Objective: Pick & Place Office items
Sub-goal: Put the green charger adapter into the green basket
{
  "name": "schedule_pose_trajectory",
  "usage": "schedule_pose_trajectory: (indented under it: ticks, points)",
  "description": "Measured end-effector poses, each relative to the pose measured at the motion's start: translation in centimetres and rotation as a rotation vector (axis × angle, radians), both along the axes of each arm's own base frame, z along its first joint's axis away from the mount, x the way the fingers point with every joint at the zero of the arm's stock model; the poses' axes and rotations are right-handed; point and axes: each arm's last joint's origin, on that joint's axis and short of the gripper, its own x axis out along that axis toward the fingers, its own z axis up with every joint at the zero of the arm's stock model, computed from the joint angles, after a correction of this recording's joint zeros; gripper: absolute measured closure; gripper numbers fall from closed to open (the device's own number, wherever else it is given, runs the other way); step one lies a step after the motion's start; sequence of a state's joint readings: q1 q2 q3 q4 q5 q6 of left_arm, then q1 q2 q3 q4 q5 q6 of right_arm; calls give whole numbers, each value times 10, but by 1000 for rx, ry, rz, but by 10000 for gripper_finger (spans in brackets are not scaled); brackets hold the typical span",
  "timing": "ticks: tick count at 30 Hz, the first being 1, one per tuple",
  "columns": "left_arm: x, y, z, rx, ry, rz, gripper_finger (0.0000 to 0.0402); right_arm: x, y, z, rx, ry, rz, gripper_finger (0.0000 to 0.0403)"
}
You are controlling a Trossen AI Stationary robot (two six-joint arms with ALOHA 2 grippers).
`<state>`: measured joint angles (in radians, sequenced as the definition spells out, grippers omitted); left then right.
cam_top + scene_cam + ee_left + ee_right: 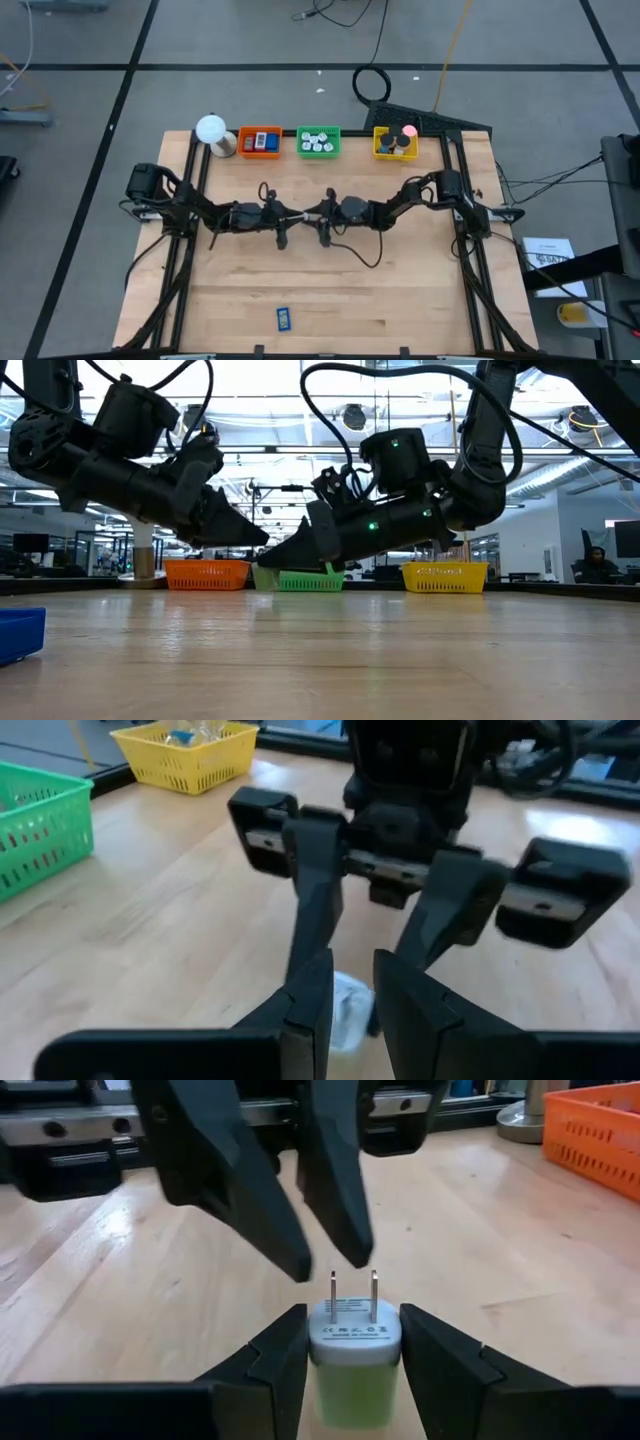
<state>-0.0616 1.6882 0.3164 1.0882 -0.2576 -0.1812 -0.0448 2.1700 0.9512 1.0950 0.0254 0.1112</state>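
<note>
White-and-green plug adapter (354, 1355) sits clamped in the right tool (352, 1350) above mid-tabletop (400, 300), prongs toward the left tool (278, 1200). Left tool stands slightly parted, empty, just beside it. For handover, close the left fingers (315, 1010) squarely on the body before releasing; green tray (319, 142) likely follows.

Both arms crowd table (400, 300) centre; front half open (lone blue piece (284, 319)); trays line back.

My high camera looks straight down on the table (330, 290); the low one looks level across it. Both wrist cameras face each other closely over mid-table
</note>
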Motion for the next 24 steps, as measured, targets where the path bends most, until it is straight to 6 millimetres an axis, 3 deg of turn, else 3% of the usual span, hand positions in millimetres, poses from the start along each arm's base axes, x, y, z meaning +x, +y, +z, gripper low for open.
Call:
schedule_pose_trajectory:
  ticks: [15,24]
  points:
    - [-12,2,-7,17,26,37,326,-4,-2,-10,16,146,-88,202]
    - [-38,9,-7,14,-80,55,326,-11,-3,19,20,238,-140,151]
